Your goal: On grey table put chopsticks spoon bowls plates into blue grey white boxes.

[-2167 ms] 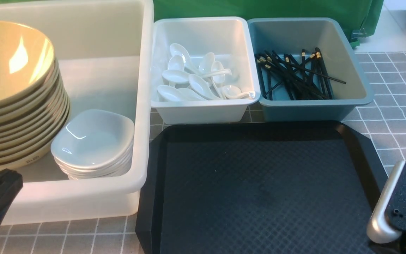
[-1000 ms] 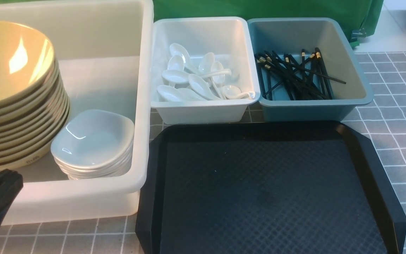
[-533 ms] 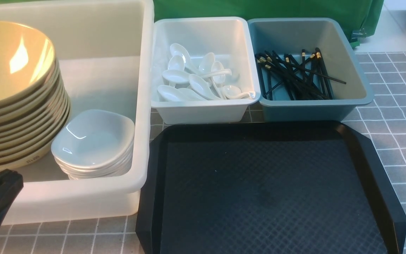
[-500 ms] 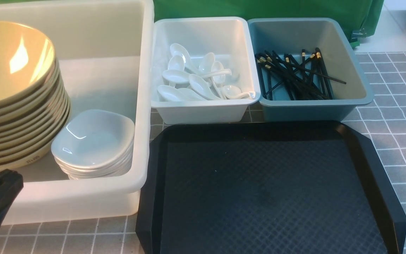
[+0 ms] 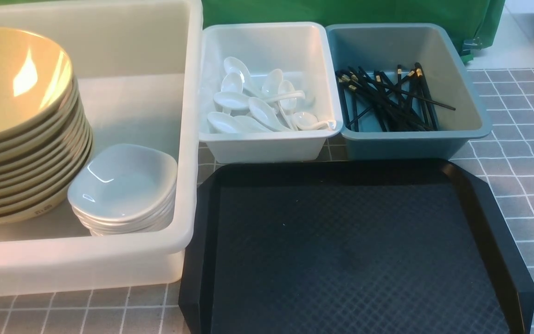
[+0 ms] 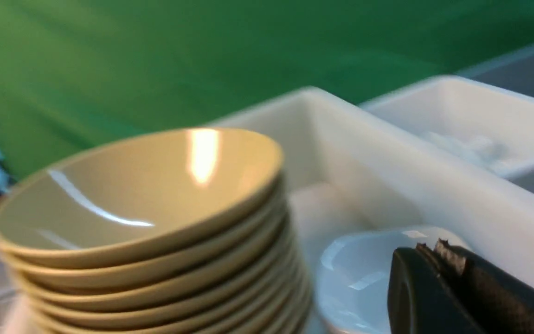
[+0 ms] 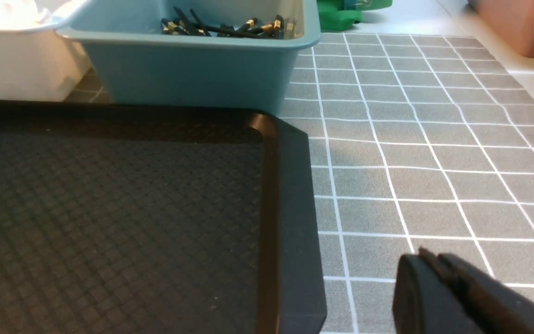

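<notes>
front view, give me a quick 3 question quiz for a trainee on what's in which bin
1. True or false: the thin black gold-banded chopsticks lie in the blue-grey plastic bin.
2. Which bin holds the white ceramic spoons? A large translucent tub B small white bin C blue-grey bin
3. Fill in: beside the stacked tan glossy bowls in the large translucent white tub sits a stack of small white ____.

Key: 1 true; 2 B; 3 dishes.

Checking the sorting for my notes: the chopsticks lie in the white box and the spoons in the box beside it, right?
Not quite. The front view shows the chopsticks in the blue-grey box; the spoons lie in the white box beside it.
</notes>
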Controlling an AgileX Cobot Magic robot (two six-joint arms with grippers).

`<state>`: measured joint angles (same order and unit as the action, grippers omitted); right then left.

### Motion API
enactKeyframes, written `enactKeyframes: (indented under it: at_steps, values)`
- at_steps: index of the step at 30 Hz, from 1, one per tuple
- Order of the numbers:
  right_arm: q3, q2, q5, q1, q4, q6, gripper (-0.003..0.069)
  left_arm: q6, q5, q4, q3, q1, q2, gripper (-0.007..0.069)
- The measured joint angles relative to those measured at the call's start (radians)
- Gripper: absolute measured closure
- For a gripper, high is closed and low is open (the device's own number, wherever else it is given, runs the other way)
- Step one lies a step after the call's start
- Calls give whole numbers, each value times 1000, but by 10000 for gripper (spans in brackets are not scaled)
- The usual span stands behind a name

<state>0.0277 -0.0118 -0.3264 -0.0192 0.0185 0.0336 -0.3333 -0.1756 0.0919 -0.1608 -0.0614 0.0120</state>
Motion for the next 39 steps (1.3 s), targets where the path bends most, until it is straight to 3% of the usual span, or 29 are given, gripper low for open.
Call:
enactKeyframes:
  at_steps: [5,11,39]
  values:
    - [0,0,-1,0,0,0,596,67,69,31,142,95,-25,633]
    - [0,0,-1,0,0,0,592,195,-146,41,186,113,-25,633]
    - [0,0,-1,0,0,0,580,234,-156,37,185,113,-25,633]
